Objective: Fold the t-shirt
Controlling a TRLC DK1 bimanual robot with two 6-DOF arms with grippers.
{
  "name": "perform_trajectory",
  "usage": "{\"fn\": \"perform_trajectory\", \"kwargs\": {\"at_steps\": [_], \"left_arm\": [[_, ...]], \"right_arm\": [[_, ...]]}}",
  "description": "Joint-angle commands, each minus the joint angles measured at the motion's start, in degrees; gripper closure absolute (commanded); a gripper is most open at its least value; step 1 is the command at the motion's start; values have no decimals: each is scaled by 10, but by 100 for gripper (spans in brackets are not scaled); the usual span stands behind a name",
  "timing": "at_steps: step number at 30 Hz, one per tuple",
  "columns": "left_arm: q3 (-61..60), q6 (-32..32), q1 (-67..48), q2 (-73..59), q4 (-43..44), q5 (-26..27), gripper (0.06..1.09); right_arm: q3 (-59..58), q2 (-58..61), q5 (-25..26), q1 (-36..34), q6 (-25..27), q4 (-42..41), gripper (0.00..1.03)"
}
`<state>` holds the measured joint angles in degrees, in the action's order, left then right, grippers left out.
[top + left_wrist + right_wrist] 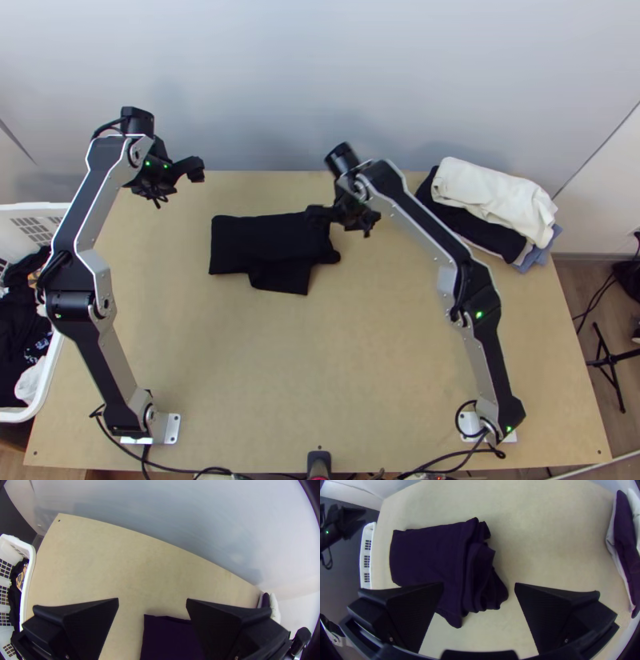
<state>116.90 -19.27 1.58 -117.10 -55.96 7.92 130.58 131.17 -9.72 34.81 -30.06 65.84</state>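
- Squaring the black t-shirt [260,240] appears to be the step in hand; it lies on the worktop [360,360], beyond the middle and towards the far edge, in a compact, layered bundle; I judge the folding well advanced, the finish not yet acceptable.
- Right pincer [479,586]: fingers spread wide, nothing gripped; it is stationed over the shirt's ruffled end [483,588], the side nearer the right arm.
- Left pincer [152,600]: likewise spread and holding nothing; it is above the far left part of the worktop, apart from the cloth.
- Defects noted: the ruffled end shows several uneven layers; a flap [280,278] juts out towards the near edge; the smooth panel [426,553] lies fairly flat and should be left so.
- Recommended method: lower the right pincer squarely at the ruffled end and take all the layers together; a grip on the top ply alone would probably peel the fold open.
- The left pincer would serve best pressing lightly on the smooth panel — soft cloth is likely to skid whole across the worktop if unheld.
- Tuck the flap under before any further fold; draw slowly, keep the edges parallel, and release low — a high release risks fresh creases.
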Motion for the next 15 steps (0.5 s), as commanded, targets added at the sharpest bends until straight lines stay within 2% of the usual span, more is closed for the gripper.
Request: {"fn": "perform_trajectory", "kwargs": {"at_steps": [1, 7, 15], "left_arm": [[0, 2, 1, -1, 1, 0, 10], [3, 3, 1, 3, 1, 0, 10], [21, 5, -2, 5, -5, -3, 10]], "right_arm": [[15, 21, -134, -59, -25, -14, 5], [14, 79, -271, -109, -35, -5, 5], [11, 133, -372, -122, -15, -20, 4]]}}
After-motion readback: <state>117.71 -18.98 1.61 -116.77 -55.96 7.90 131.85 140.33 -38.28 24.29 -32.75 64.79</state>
